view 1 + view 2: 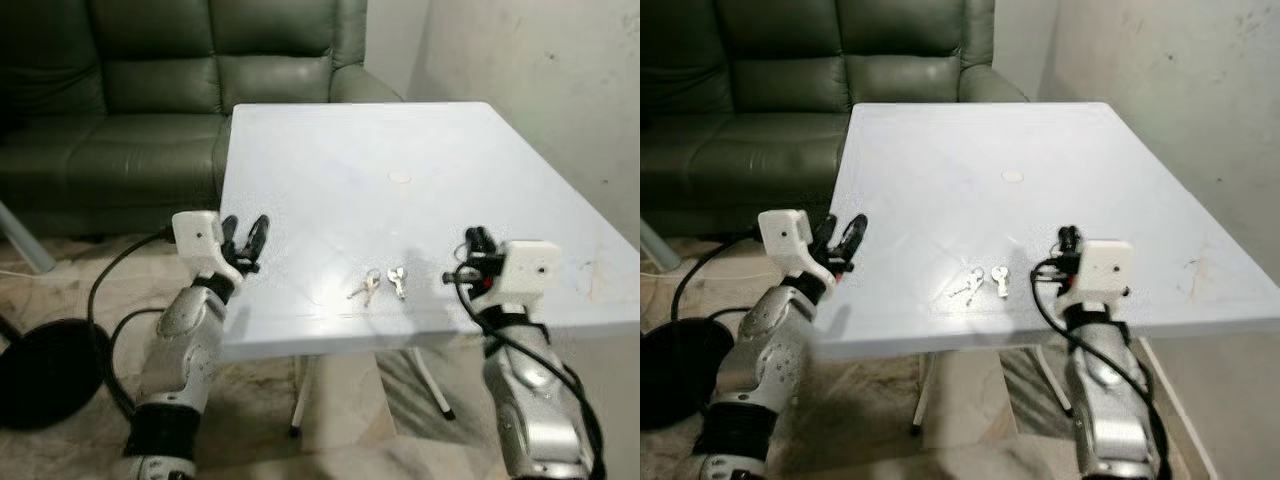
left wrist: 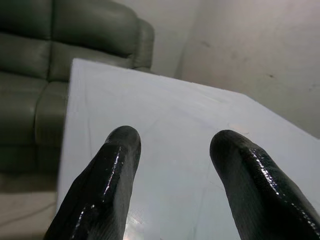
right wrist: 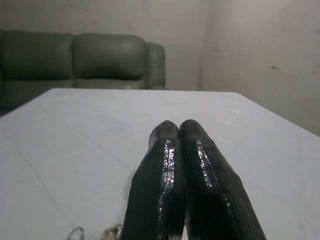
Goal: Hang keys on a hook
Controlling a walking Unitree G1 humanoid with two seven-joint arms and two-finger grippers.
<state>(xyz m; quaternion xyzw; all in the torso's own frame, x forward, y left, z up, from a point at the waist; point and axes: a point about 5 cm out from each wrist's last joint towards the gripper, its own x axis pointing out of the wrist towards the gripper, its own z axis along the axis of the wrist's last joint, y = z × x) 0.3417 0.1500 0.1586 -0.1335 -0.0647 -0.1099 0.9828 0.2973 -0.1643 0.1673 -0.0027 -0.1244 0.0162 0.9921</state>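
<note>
Keys [image 1: 378, 284] lie on the table [image 1: 330, 160] between my spread left gripper [image 1: 246, 243] and clenched right gripper [image 1: 473, 255], which holds keys by their ring.

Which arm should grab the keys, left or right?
Probably left. The right gripper already holds keys by their ring, which show at its fingertips in the right wrist view, and its fingers are shut. The left gripper is open but farther off, at the table's left edge.

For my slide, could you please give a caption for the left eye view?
Keys lie on the white table between the open left tool and shut right tool.
</note>
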